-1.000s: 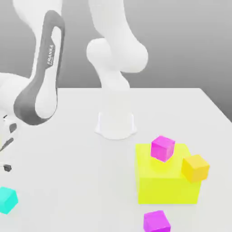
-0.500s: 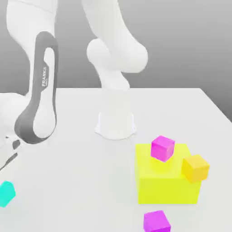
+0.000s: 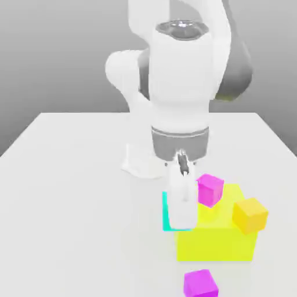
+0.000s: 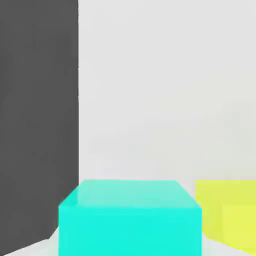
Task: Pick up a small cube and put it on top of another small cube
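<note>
The small cyan cube (image 3: 165, 212) is between the fingers of my gripper (image 3: 181, 216), just left of the big yellow block (image 3: 217, 243) in the exterior view. A white finger (image 3: 183, 203) covers most of the cube, leaving its left and lower edges showing. In the hand view the cyan cube (image 4: 130, 217) is close up, with the yellow block (image 4: 227, 212) beside it. One magenta cube (image 3: 209, 190) rests on top of the yellow block, close to the right of my gripper. Another magenta cube (image 3: 200, 284) lies on the table in front of the block.
An orange cube (image 3: 250, 214) leans at the yellow block's right top corner. The arm's white base (image 3: 142, 159) stands behind my gripper. The white table (image 3: 69, 191) stretches wide to the exterior view's left.
The arm has swung from the exterior view's far left to the middle. The cyan cube has gone from the table's left edge to beside the yellow block, in my gripper.
</note>
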